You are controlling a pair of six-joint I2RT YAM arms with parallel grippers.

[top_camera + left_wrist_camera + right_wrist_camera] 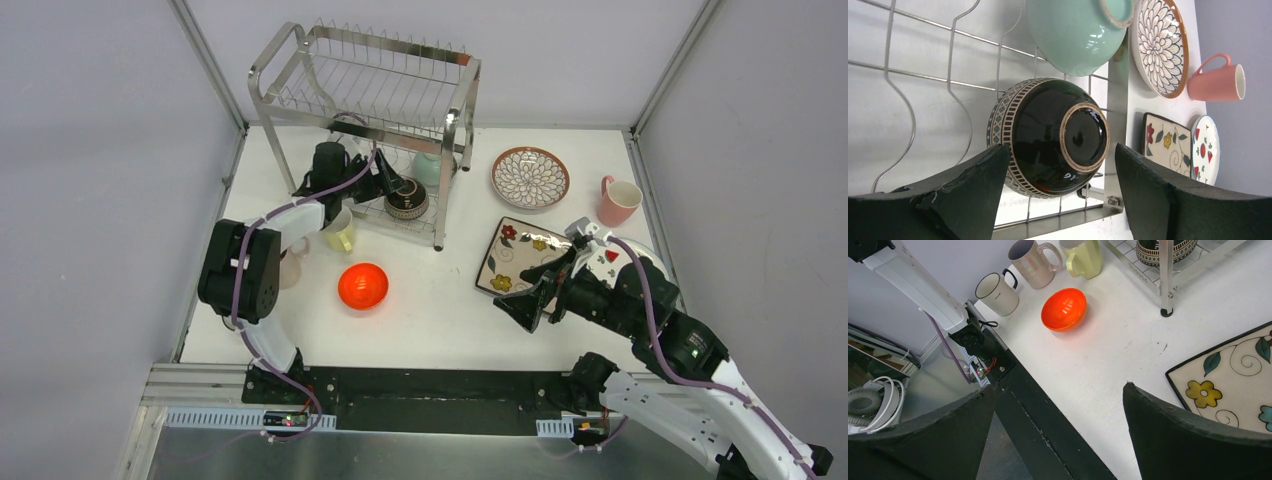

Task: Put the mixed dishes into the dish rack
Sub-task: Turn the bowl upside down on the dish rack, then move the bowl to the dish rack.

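Note:
The steel dish rack (300, 60) stands at the back left. On its lower shelf an upturned dark bowl with a tan patterned band (406, 201) (1048, 130) lies next to a mint bowl (428, 166) (1073, 35). My left gripper (385, 190) (1062, 150) is open, its jaws on either side of the dark bowl. My right gripper (535, 290) (1058, 389) is open and empty above the table's front edge, beside the square floral plate (515, 250) (1233, 375). The orange bowl (363, 286) (1064, 308) sits in front of the rack.
A petal-pattern plate (530, 177) (1160, 45) and a pink mug (618, 200) (1218, 82) stand at the back right. A white red-marked plate (1205, 150) lies beside the square plate. A yellow-green mug (342, 236) (1083, 257), a pinkish mug (1030, 260) and a white mug (998, 292) stand in front of the rack, toward the left.

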